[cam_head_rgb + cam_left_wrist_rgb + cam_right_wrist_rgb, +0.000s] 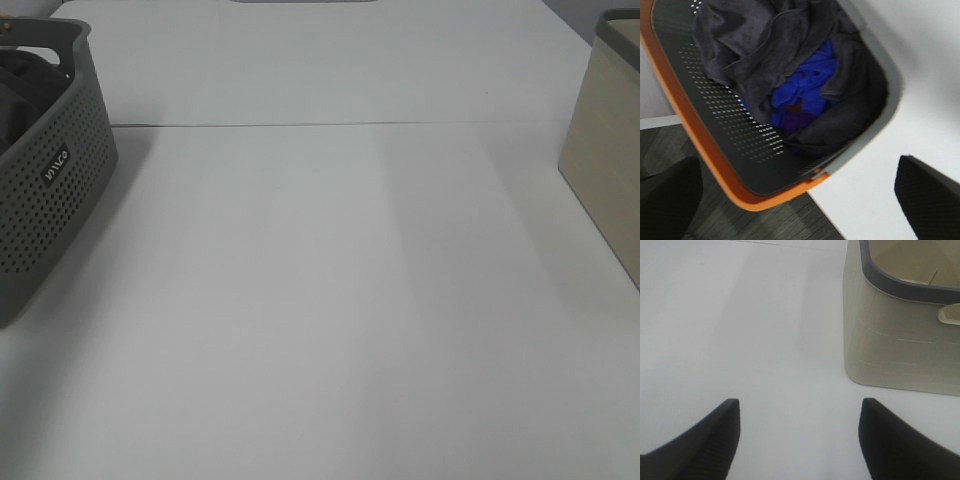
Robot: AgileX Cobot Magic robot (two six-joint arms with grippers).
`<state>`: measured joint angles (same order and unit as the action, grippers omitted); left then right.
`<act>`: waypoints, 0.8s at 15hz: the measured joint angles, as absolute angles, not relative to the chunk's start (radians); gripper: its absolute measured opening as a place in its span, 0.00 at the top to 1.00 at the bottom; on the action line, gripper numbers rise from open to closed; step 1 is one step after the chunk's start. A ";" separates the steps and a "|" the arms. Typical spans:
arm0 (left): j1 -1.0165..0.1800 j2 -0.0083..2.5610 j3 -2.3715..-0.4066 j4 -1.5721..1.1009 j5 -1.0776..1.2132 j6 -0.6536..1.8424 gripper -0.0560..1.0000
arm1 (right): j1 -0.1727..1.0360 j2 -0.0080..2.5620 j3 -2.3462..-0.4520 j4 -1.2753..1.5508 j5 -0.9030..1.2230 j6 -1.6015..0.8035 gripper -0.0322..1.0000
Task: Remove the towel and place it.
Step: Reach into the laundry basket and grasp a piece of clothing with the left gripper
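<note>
Poised over charcoal-grey terry towel [755, 55] with left gripper [796, 159] spread empty, right gripper [800, 401] parted idle; risks dragging out entangled bright-blue cloth [807, 82].

Left hand [796, 160] spread wide, apparently empty despite blur; right hand [800, 401] likewise spread, empty.

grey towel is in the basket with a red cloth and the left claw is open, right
The cloth is blue, not red, as the left wrist view shows. The grey towel does share the basket with it, and the left claw is open.
</note>
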<state>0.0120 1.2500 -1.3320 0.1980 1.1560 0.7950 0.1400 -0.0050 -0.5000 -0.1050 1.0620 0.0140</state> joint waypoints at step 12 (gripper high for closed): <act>0.100 2.015 -1.730 0.437 0.962 0.988 0.01 | 0.140 -0.005 -0.500 -0.105 1.062 0.014 0.33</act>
